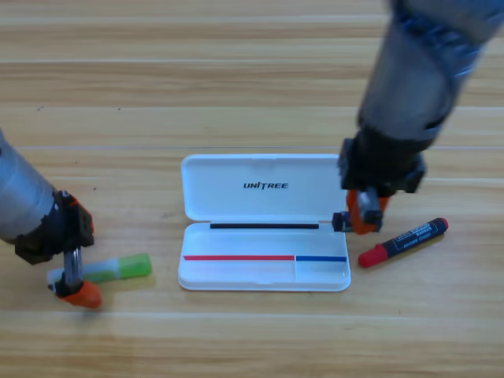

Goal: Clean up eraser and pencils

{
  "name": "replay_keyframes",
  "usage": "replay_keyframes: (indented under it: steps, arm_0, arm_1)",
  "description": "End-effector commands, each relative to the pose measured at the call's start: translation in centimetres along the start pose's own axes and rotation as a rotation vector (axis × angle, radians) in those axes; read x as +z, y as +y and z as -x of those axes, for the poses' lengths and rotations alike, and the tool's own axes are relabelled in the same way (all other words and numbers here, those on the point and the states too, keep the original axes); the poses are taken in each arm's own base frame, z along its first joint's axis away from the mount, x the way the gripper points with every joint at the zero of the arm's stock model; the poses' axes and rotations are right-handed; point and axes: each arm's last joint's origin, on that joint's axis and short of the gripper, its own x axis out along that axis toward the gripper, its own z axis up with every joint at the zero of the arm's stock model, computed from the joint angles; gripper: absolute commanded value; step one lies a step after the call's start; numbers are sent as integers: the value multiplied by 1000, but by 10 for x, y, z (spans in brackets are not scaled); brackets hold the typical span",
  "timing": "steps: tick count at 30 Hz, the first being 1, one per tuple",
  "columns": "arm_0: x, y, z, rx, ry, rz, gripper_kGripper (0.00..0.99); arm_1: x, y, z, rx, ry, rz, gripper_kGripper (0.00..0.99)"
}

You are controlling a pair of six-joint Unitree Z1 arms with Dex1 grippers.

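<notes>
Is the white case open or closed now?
Open. The white case has its lid folded back flat on the table, and its tray shows no pencil or eraser.

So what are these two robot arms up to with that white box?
They are tidying stationery into the open white UNITREE case. The right gripper hovers at the case's right edge, with a small dark thing, likely the eraser, at its jaws. The black pencil with the red cap lies on the table just right of the case. The left gripper is down at the pale end of the green pencil, left of the case. The case's tray looks empty.
</notes>
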Motion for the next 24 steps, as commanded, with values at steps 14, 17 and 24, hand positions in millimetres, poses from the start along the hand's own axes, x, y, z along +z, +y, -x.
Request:
replay_keyframes:
  steps: [14, 17, 24]
  arm_0:
    - [-2, 3, -37, -17, 67, -13, 927]
    - [-2, 3, -38, -16, 68, -16, 920]
    - [-1, 4, -37, -14, 65, -21, 896]
  arm_1:
    - [46, -35, -97, 53, 108, 58, 0]
    - [47, -33, -98, 65, 106, 28, 0]
    - [45, -26, -97, 85, 108, 2, 0]
